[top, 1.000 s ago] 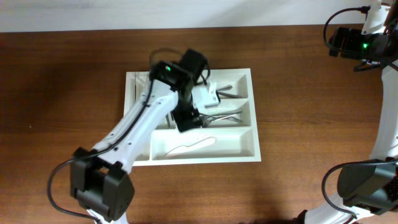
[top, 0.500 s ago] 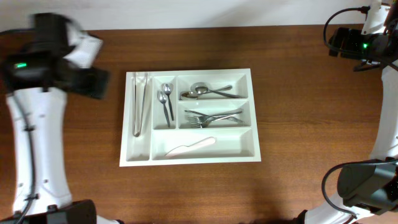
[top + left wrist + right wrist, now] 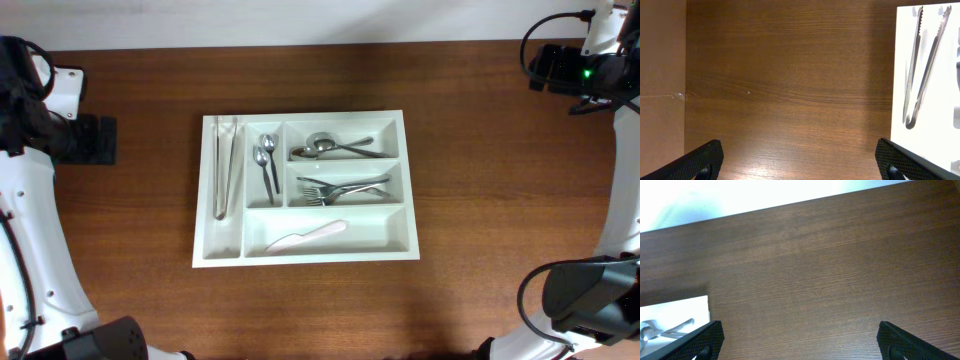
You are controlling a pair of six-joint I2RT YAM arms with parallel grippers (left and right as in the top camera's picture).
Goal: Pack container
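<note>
Left gripper [image 3: 800, 162] pulled back L of container [image 3: 380, 232]; jaws apart.

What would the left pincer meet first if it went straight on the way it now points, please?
The left pincer would likely meet bare table: its wrist view shows only wood ahead, the container off to the side.
</note>
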